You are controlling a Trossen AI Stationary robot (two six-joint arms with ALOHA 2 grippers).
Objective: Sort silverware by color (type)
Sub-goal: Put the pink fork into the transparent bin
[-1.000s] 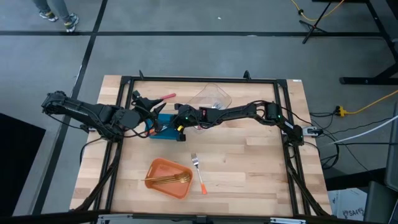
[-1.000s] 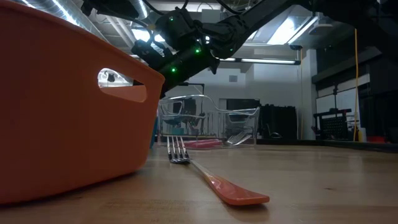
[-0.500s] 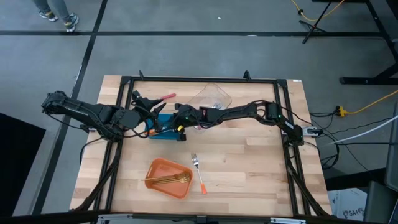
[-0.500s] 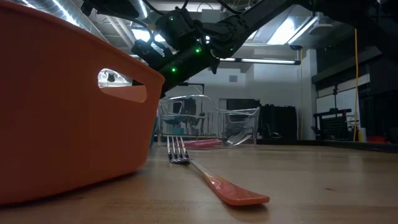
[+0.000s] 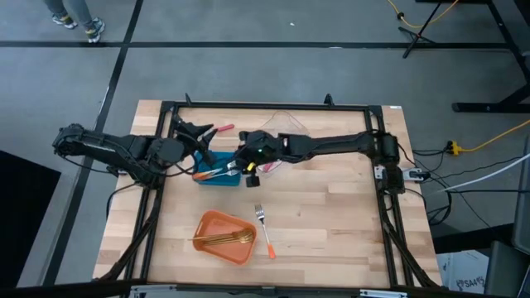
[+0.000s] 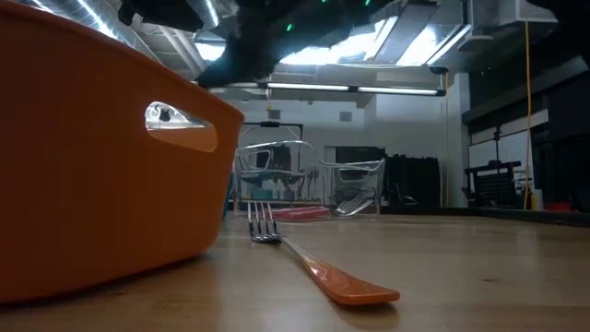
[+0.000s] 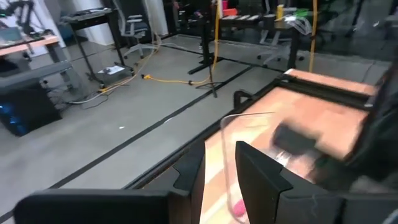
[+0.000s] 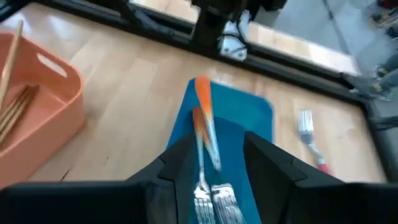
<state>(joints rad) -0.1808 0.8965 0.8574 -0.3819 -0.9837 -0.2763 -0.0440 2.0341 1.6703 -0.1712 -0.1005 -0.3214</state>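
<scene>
Hovering above the blue bin (image 8: 227, 121), the right end effector (image 8: 214, 163) has parted, leaving two orange-handled forks (image 8: 202, 127) inside: sorted.

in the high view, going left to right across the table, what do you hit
left gripper → blue container → right gripper → clear container. Nearer the front edge, the same way: orange container with gold forks → orange-handled fork.
</scene>
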